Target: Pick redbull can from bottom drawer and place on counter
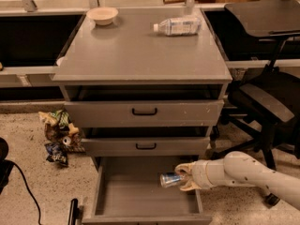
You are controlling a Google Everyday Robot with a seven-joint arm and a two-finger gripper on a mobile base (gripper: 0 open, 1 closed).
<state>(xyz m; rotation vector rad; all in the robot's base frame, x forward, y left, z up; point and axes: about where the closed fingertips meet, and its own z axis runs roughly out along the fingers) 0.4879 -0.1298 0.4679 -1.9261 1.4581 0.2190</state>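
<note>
Gripping the redbull can [168, 180] by its right end, jaws clamped on it, one cream fingertip above and one below. Can lying on its side, silvery end pointing left, inside the bottom drawer [126, 193], over the right half of that drawer's grey floor and near its right wall; resting on the floor or raised off it, cannot tell. Gripper [183, 178] likewise at the right side of the bottom drawer, reaching in across the right wall. Behind the gripper, a pale rounded arm [243, 170] running off to the right of the bottom drawer toward the picture's edge. Bottom drawer itself pulled far out toward the camera. Directly above the bottom drawer, the middle drawer [108, 146] and then the top drawer [103, 114], each with a black handle, each slightly ajar. Higher above the bottom drawer, the counter [140, 55], bearing a clear plastic bottle [180, 26] with a white cap on its side toward the far right and a pale bowl [102, 15] at the far left. Left of the bottom drawer, on the speckled ground, a heap of crumpled snack packets [58, 132]; right of it, a black office chair [265, 100].
</note>
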